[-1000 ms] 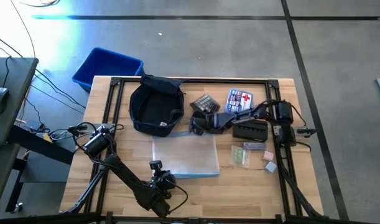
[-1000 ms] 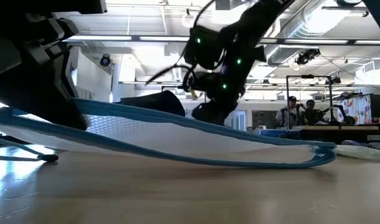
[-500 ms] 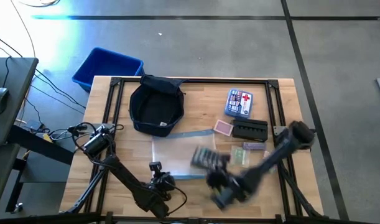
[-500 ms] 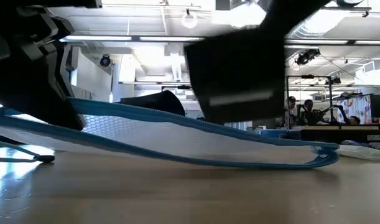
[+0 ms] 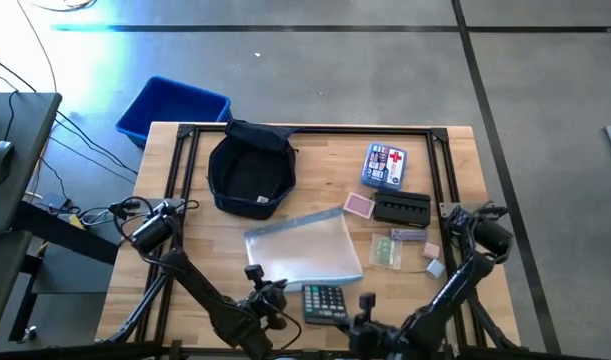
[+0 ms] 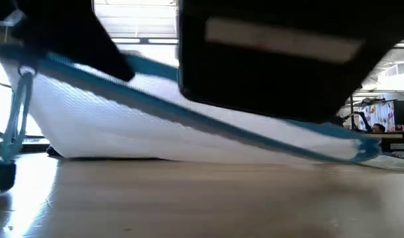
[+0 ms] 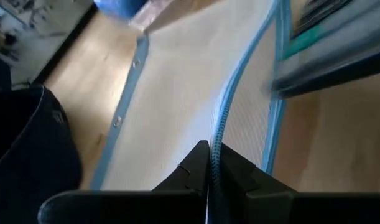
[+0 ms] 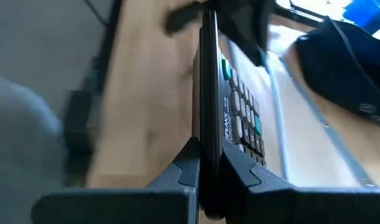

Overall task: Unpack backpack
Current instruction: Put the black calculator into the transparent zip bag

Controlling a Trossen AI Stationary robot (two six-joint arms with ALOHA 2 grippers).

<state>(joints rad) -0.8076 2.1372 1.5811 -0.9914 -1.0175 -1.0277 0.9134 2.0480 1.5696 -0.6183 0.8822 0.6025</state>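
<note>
Backpack (image 5: 251, 172) sits open at the tabletop's (image 5: 185, 210) far left in the high view; right hand (image 5: 347, 308) holds a calculator (image 5: 325, 302) at the near edge, beside the pouch (image 5: 303, 250). Left wrist view: left hand (image 7: 209, 163) is clamped on the pouch's zipper edge. Right wrist view: fingers pinch the calculator's rim.

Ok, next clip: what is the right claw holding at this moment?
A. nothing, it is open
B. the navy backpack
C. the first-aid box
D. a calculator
D: in the right wrist view the right claw is clamped on the edge of the calculator, whose keys show; from above it sits near the table's front edge.
</note>
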